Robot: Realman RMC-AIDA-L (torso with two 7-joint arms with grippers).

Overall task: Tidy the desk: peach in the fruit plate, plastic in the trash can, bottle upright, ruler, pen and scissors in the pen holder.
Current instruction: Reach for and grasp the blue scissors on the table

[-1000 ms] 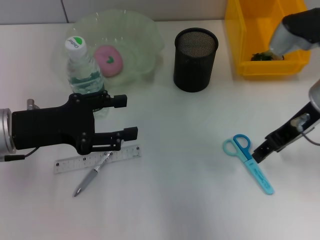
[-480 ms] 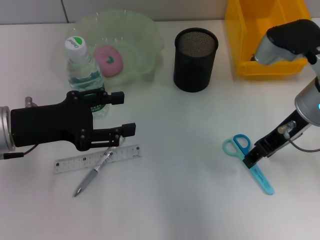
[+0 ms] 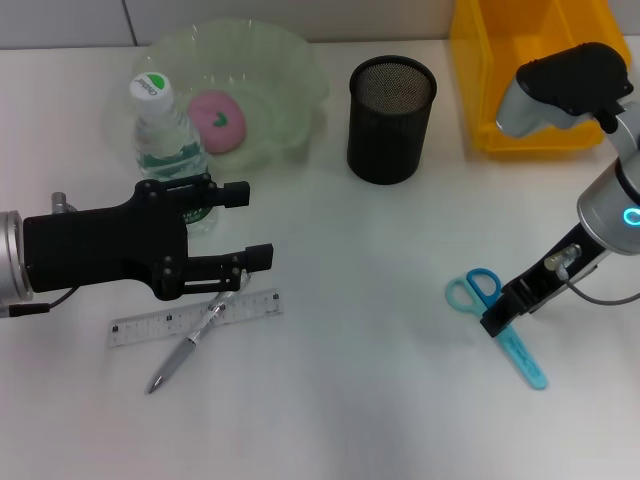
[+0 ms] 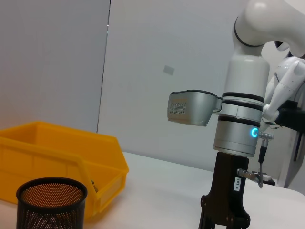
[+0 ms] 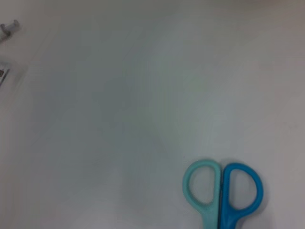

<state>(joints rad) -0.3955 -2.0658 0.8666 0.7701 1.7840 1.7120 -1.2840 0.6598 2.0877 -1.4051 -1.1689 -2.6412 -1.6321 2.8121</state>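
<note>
The clear bottle (image 3: 167,132) stands upright beside the green fruit plate (image 3: 283,60), which holds the pink peach (image 3: 217,121). My left gripper (image 3: 248,225) is open just right of the bottle's base and above the ruler (image 3: 140,327) and the pen (image 3: 183,351), with nothing between its fingers. The blue scissors (image 3: 497,318) lie flat at the right, handles toward the black mesh pen holder (image 3: 391,118). My right gripper (image 3: 498,318) is low over the scissors, just in front of the handles (image 5: 221,193). The plastic is out of view.
A yellow bin (image 3: 500,90) stands at the back right, partly covered by my right arm's elbow. The left wrist view shows the pen holder (image 4: 51,202), the bin (image 4: 57,152) and the right arm (image 4: 238,129) upright over the table.
My right gripper has moved left and down from beside the scissors to over them, and its elbow now covers more of the bin. The left gripper has barely moved.
</note>
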